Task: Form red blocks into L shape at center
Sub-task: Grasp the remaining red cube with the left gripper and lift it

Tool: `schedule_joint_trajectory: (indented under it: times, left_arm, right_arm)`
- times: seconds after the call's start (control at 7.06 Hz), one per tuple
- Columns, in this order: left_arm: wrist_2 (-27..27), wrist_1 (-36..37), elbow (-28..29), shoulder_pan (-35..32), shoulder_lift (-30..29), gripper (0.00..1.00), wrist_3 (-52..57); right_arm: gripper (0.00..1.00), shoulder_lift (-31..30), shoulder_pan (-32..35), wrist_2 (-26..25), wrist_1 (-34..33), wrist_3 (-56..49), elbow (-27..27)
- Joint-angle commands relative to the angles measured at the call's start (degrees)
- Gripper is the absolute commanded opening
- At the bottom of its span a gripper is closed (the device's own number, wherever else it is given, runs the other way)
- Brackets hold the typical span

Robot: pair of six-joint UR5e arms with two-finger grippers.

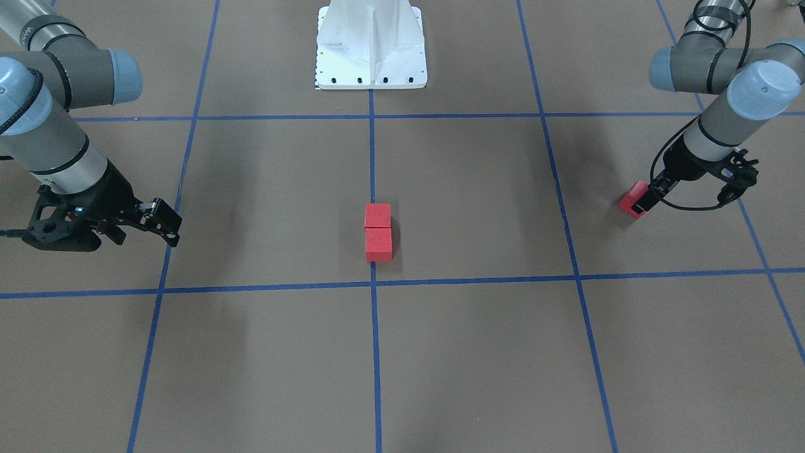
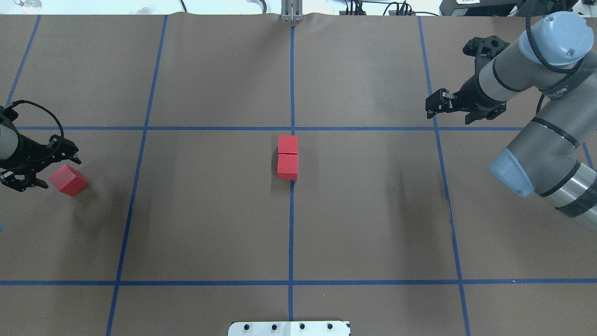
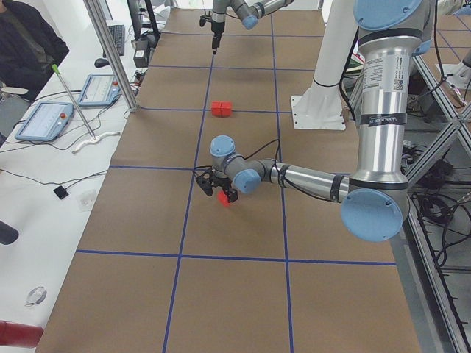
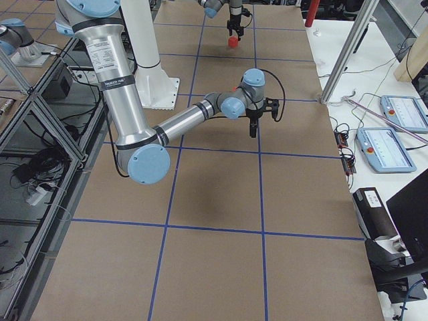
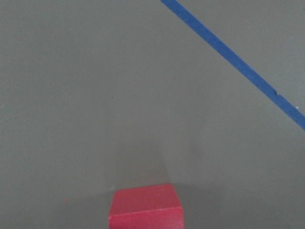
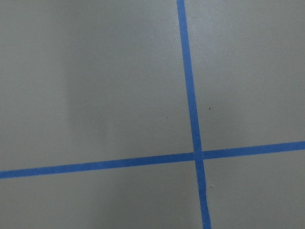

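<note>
Overhead exterior: two red blocks abut at center; left gripper at third block, grip unclear; right gripper jaws wide open.

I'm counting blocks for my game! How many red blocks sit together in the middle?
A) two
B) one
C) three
A: two red blocks touch each other on the middle tape line, while the third block lies far off on the robot's left side.
</note>
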Motion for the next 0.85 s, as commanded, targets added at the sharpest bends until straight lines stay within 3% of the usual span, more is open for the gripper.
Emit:
schedule_joint_trajectory:
  times: [0.0, 0.14, 0.28, 0.42, 0.71]
  left_arm:
    - [0.1, 0.0, 0.9, 0.7, -0.1, 0.99, 0.1]
    - [0.1, 0.0, 1.1, 0.9, -0.1, 0.89, 0.0]
    - [0.1, 0.0, 1.1, 1.1, -0.1, 0.34, -0.1]
    - [-0.1, -0.2, 1.1, 1.1, -0.3, 0.00, -0.1]
    - [-1.4, 2.5, 0.7, 1.0, -3.3, 0.00, -0.4]
  right_arm:
    - [1.00, -0.1, 0.1, -0.2, 0.0, 0.0, 0.5]
    - [1.00, -0.1, 0.1, -0.3, 0.0, 0.0, 0.6]
    - [1.00, -0.1, 0.1, -0.3, 0.0, 0.0, 0.6]
    - [1.00, -0.1, 0.1, -0.3, 0.0, 0.0, 0.6]
    - [1.00, -0.1, 0.1, -0.3, 0.0, 0.0, 0.7]
